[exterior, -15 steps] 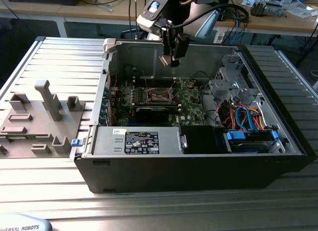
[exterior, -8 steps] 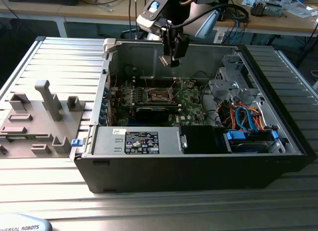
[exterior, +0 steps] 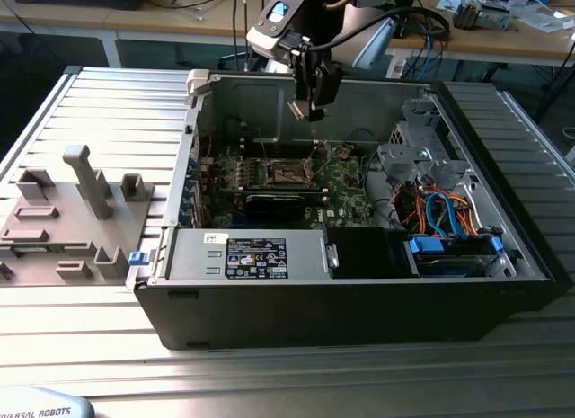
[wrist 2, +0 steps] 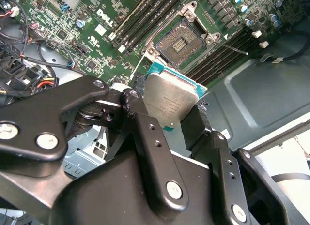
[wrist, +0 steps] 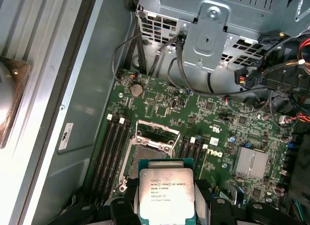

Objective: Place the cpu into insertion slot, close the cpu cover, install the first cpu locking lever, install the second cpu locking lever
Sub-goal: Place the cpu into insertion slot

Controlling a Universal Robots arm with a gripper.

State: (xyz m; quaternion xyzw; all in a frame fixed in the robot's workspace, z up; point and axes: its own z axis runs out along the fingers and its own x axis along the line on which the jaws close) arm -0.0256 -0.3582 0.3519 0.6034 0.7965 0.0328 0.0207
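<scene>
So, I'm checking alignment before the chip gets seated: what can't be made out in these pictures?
First wrist view: the near part of the insertion slot is hidden behind the cpu.
Both wrist views: the cpu's contact side faces away, and the fingers of the gripper cover two of its edges.
Exterior view: what the gripper holds is too small to tell.

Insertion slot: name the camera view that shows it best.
The second wrist view: the insertion slot lies open and unobstructed, its contacts visible. In the first wrist view the cpu, held in the gripper, covers part of it. The exterior view shows it small, below the gripper.
</scene>
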